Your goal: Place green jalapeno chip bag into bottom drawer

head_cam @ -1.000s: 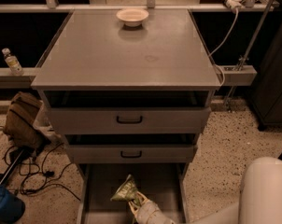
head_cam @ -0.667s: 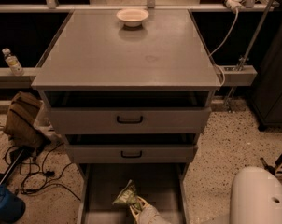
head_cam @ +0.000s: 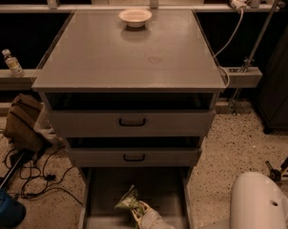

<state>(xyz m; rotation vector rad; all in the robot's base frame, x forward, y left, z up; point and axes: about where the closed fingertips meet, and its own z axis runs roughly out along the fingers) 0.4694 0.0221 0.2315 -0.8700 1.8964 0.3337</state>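
Observation:
The green jalapeno chip bag (head_cam: 128, 202) is small, crinkled, green with pale patches, and is low inside the open bottom drawer (head_cam: 106, 187), near its middle front. My gripper (head_cam: 139, 209) reaches in from the bottom edge of the camera view and is shut on the bag's right lower end. The pale wrist (head_cam: 153, 220) runs off the bottom edge. The drawer is a wide grey tray pulled out below the two upper drawers. I cannot tell if the bag touches the drawer floor.
A grey cabinet top (head_cam: 129, 56) carries a white bowl (head_cam: 135, 17) at the back. Two upper drawers (head_cam: 132, 122) with black handles stand slightly open. Cables, a brown bag (head_cam: 22, 123) and a blue object (head_cam: 5, 209) lie on the left floor. My white arm body (head_cam: 258, 204) is at bottom right.
The bag and gripper have shifted slightly down and toward the front of the bottom drawer. The white arm body at bottom right has moved left.

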